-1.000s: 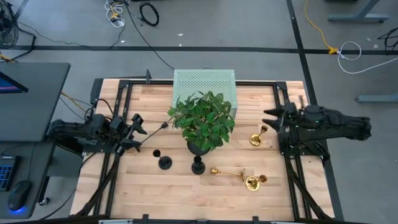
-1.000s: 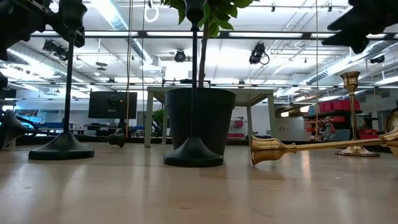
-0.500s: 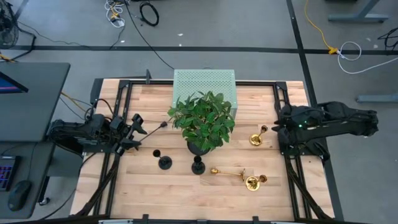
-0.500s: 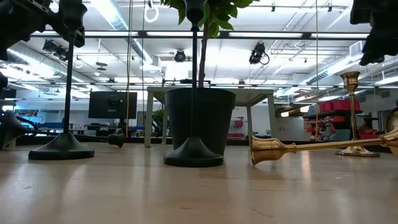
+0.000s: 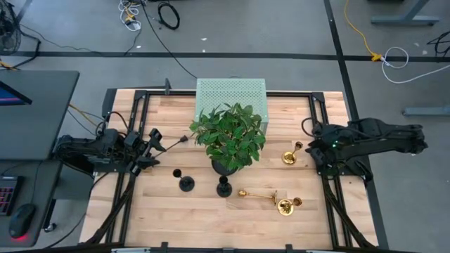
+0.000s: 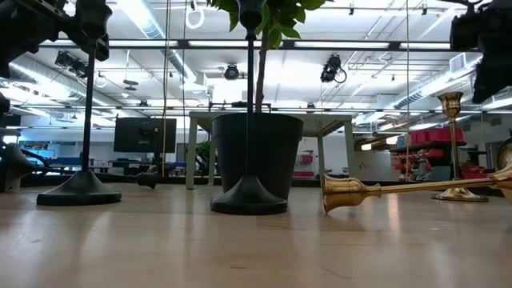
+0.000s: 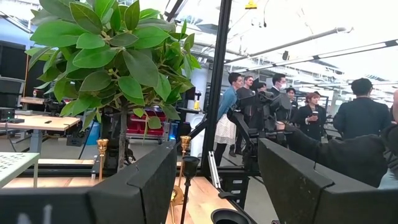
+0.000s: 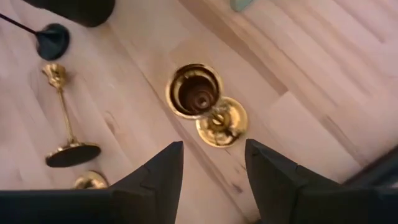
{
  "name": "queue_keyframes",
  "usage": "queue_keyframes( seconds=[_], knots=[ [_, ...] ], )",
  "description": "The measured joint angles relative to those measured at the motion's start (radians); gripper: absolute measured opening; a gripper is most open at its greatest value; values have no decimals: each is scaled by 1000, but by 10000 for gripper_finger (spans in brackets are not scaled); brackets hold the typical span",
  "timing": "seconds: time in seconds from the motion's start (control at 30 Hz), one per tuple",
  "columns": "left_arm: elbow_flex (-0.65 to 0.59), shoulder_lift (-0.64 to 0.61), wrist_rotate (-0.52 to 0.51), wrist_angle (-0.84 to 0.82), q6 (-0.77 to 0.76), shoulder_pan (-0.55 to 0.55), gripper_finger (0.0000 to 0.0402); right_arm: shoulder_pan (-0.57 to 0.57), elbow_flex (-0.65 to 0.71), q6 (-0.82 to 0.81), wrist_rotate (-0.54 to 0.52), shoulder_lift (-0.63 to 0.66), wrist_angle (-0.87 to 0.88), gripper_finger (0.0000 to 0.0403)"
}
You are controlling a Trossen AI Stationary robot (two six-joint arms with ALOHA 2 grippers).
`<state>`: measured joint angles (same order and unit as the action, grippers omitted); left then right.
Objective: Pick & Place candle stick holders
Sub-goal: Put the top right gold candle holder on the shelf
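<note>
From above, the right gripper [image 5: 315,145] hovers at the right side of the wooden table [image 5: 162,218], and an upright brass candlestick [image 5: 289,157] stands just beside it, toward the table's middle. A second brass candlestick [image 5: 256,195] lies on its side farther in front of that gripper, with a third brass base [image 5: 285,206] at its end. The left gripper [image 5: 156,149] waits at the table's left edge; two black candlesticks [image 5: 185,183] stand near it, toward the potted plant [image 5: 228,137]. A green perforated box [image 5: 230,93] sits behind the plant.

At table height, the black plant pot [image 6: 256,152] rises behind a black candlestick base [image 6: 249,198], and the fallen brass piece lies on pale planks. Beyond is a workshop with ceiling lights and a monitor [image 6: 145,134]. No writing is legible.

The left wrist camera shows the left gripper's fingers [image 7: 149,180] spread apart and empty, with several people [image 7: 364,118] standing beyond the table.

The right wrist camera looks down into the upright brass candlestick's cup, just ahead of the right gripper's parted, empty fingers [image 8: 165,174].
</note>
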<state>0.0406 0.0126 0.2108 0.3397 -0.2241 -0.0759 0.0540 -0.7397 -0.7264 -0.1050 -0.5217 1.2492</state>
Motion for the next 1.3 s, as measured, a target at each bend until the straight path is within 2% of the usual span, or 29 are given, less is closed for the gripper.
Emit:
queue_keyframes(
  seconds=[0.37, 0.87, 1.3],
  knots=[
    [0, 0, 0, 0, 1, 0, 227, 0, 129, 12, 53, -28, -152, 171],
    [0, 0, 0, 0, 0, 0, 227, 0, 270, 3, 31, -48, -313, 171],
    [0, 0, 0, 0, 0, 0, 227, 0, 286, -25, -66, -57, -362, 171]
  ],
)
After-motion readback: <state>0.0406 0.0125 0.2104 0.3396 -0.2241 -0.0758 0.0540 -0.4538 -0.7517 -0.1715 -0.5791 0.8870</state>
